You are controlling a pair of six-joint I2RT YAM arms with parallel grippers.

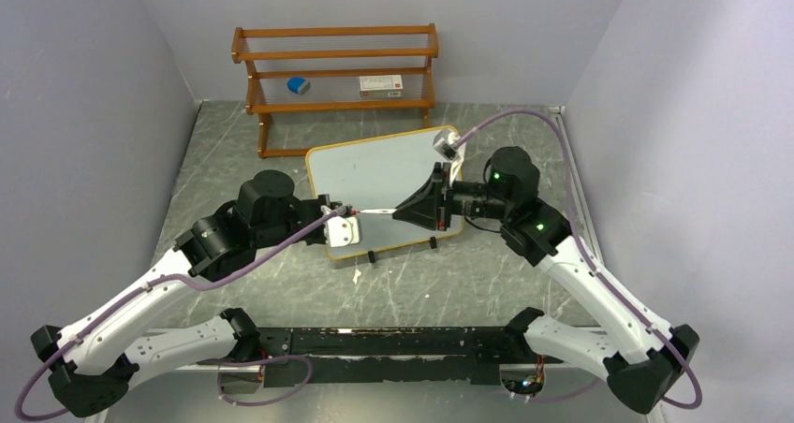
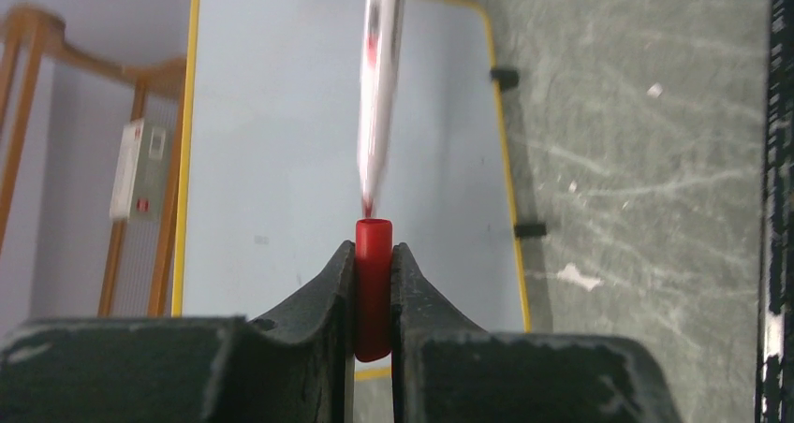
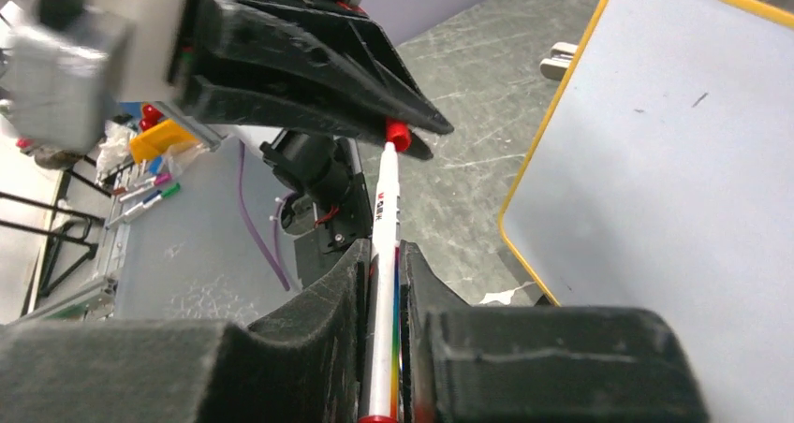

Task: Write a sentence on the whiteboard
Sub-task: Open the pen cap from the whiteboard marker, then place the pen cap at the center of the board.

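You had the whiteboard point(image 1: 374, 166) lying in the middle of the green marbled table point(image 1: 281, 292), just in front of the wooden shelf rack point(image 1: 335, 54), with both arms meeting over its near half. Your left gripper point(image 2: 374, 255) was pinched narrow on a red marker cap point(image 2: 373, 287). Your right gripper point(image 3: 384, 259) was clamped on the white marker barrel point(image 3: 385, 208), whose red tip sat right at the cap's mouth; whether it was inside, I couldn't tell.

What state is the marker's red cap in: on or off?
Off, barely. In the left wrist view the marker shows its bare nib outside the red cap. Left fingers pinch the cap; right fingers hold the marker.
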